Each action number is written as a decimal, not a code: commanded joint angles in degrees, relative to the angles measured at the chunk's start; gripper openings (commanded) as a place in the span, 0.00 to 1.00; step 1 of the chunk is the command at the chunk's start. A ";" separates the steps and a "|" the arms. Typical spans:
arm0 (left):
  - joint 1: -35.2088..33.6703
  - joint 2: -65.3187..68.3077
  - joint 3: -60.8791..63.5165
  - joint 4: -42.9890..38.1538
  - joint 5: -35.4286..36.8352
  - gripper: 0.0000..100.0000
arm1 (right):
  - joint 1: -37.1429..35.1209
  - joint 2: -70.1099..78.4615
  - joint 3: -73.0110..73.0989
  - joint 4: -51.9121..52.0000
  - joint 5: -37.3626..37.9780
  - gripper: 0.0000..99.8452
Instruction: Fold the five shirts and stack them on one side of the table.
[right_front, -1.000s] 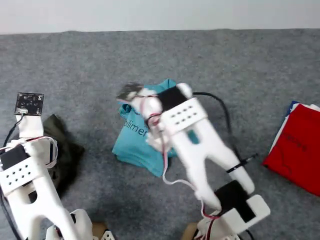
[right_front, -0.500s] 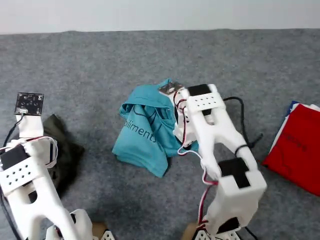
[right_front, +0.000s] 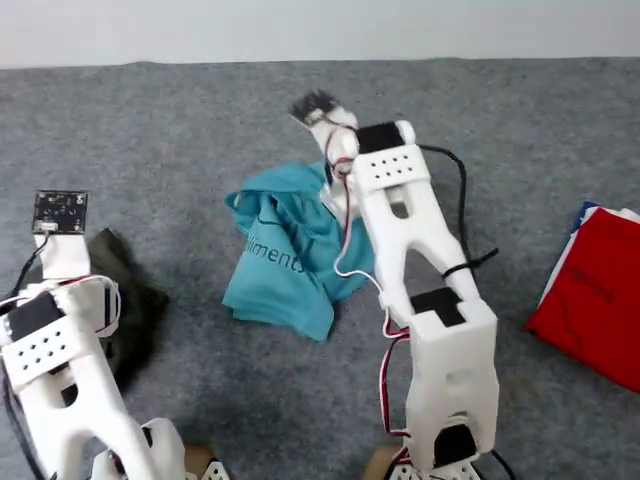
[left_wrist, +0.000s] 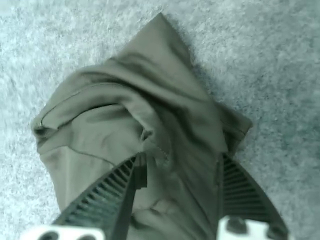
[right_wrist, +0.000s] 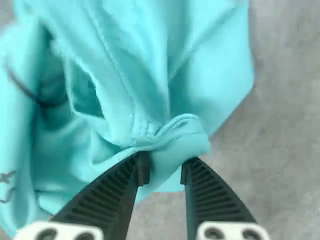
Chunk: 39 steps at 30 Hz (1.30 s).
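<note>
A crumpled teal shirt (right_front: 285, 265) lies in the middle of the grey table (right_front: 180, 130). My right gripper (right_wrist: 165, 167) is shut on a bunched fold of the teal shirt (right_wrist: 150, 75) at its far edge, beneath the right arm's wrist (right_front: 385, 170). A dark olive shirt (right_front: 135, 300) lies rumpled at the left side. My left gripper (left_wrist: 179, 167) hangs right over the olive shirt (left_wrist: 130, 115), open, its fingers wide apart with cloth between them.
At the right edge of the table lies a folded red shirt (right_front: 590, 295) on top of other folded shirts, a blue and a white edge showing under it. Bare grey table stretches along the far side and between the shirts.
The right arm has swung toward the far side of the table, dragging the teal shirt's edge with it and stretching the cloth out. The left arm has barely moved.
</note>
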 joint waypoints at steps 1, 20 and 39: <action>1.93 -1.14 -0.22 -1.05 0.62 0.22 | -0.84 1.36 -8.00 2.86 1.67 0.12; 2.64 -1.14 -0.22 -1.23 0.62 0.22 | 6.02 1.89 -8.70 17.80 -0.44 0.24; 2.64 -0.97 -0.13 -1.32 0.62 0.22 | 3.65 10.33 -7.91 15.60 -0.18 0.24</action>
